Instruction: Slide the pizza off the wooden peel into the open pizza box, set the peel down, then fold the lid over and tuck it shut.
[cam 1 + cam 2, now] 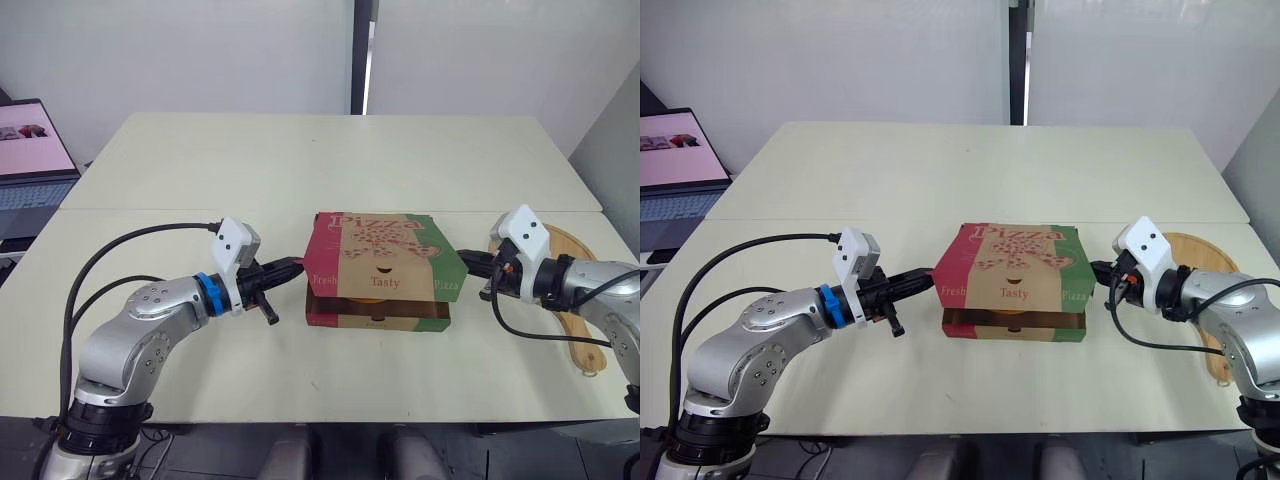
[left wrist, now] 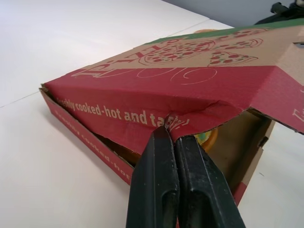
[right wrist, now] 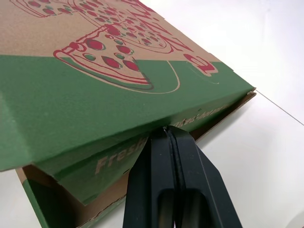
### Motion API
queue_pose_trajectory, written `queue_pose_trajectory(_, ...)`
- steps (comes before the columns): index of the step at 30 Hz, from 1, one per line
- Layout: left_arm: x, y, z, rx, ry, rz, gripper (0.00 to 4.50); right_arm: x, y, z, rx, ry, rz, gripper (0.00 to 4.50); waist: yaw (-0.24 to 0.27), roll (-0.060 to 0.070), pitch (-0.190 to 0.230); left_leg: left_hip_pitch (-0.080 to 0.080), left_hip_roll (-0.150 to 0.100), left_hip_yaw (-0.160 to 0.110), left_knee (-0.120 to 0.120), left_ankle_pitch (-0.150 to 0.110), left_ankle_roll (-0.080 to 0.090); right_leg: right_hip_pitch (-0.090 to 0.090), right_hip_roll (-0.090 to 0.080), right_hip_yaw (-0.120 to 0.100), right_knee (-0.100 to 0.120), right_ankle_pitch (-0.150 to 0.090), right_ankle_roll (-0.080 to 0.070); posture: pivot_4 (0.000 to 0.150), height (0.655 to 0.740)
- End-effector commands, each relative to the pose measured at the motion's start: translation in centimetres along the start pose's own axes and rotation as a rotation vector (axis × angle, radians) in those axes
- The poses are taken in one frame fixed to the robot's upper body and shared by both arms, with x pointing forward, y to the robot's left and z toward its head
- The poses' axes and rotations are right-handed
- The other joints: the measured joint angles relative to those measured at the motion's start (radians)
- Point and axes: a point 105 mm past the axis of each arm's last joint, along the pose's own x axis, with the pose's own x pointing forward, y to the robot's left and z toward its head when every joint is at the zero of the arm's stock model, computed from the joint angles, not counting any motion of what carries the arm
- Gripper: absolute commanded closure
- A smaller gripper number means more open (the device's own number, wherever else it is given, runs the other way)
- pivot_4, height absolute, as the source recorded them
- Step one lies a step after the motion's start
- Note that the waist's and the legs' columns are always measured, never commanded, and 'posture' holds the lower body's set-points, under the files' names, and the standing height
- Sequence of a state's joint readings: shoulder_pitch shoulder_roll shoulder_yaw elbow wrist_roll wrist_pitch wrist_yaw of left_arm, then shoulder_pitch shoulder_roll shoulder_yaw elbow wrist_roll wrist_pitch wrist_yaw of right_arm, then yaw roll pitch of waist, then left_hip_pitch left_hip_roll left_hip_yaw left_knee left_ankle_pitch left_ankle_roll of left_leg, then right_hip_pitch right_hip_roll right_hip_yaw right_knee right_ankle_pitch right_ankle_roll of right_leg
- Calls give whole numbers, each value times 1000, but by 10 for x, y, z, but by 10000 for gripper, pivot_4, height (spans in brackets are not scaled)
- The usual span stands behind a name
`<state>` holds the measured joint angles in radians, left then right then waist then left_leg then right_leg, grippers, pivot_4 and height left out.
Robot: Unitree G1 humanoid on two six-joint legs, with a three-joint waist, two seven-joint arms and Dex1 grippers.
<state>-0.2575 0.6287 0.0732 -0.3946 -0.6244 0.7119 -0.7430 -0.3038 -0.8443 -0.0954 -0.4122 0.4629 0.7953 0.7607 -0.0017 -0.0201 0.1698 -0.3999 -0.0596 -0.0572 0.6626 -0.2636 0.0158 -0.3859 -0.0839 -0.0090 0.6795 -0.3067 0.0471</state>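
You are pressing the clenched left gripper point(image 1: 294, 267) against the pizza box point(image 1: 381, 252) lid at 9 o'clock; clenched right gripper point(image 1: 467, 262) at 3 o'clock.

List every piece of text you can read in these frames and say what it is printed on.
"Pizza": top of the pizza box lid, in large red lettering.
"Fresh", "Tasty", "Pizza": front flap of the lid.
"cooked-hot and ta…": red side flap; the start and end cannot be read.
"Fresh…": green side flap; the rest is hidden.
Laptop screen: anything on it is too small to read.
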Motion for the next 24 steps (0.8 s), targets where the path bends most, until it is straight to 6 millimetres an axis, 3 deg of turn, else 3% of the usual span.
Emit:
queue_pose_trajectory(1, -1, -9, 8, 38, -13, -58, 43095, 0, 4, 15, -43, -45, 12, 44923, 0, 0, 0, 0, 0, 0, 0, 0, 0, 0, 0, 0, 0, 0, 0, 1500, 7281)
queue_pose_trajectory(6, -12, -8, 1, 63, 35, -70, 31722, 0, 3, 16, -44, -48, 5, 45000, -1, 0, 0, 0, 0, 0, 0, 0, 0, 0, 0, 0, 0, 0, 0, 1500, 7281)
queue_pose_trajectory(13, -41, -2, 6, 61, 130, -156, 31722, 1, 2, 17, -48, -51, 5, 45000, -1, 0, 0, 0, 0, 0, 0, 0, 0, -1, 0, 0, 0, 0, 0, 1500, 7281)
queue_pose_trajectory(17, -54, 13, 7, 47, 170, -148, 31722, 2, 1, 17, -51, -53, 8, 45000, -1, 1, 0, 0, 0, 0, -1, 0, 0, -1, 0, 0, 0, 0, -1, 1500, 7281)
queue_pose_trajectory(22, -49, 32, 20, 28, 119, -109, 43341, 4, 1, 17, -55, -52, 16, 45000, 0, 0, 0, -1, 0, 0, -1, 0, 1, -1, 0, -1, 0, 0, 0, 1500, 7281)
queue_pose_trajectory(24, -44, 36, 23, 35, 106, -112, 44485, 4, 1, 17, -56, -49, 19, 45000, -1, 0, 0, 0, 0, 0, -1, 0, 1, -1, 0, -1, 0, 0, 0, 1500, 7281)
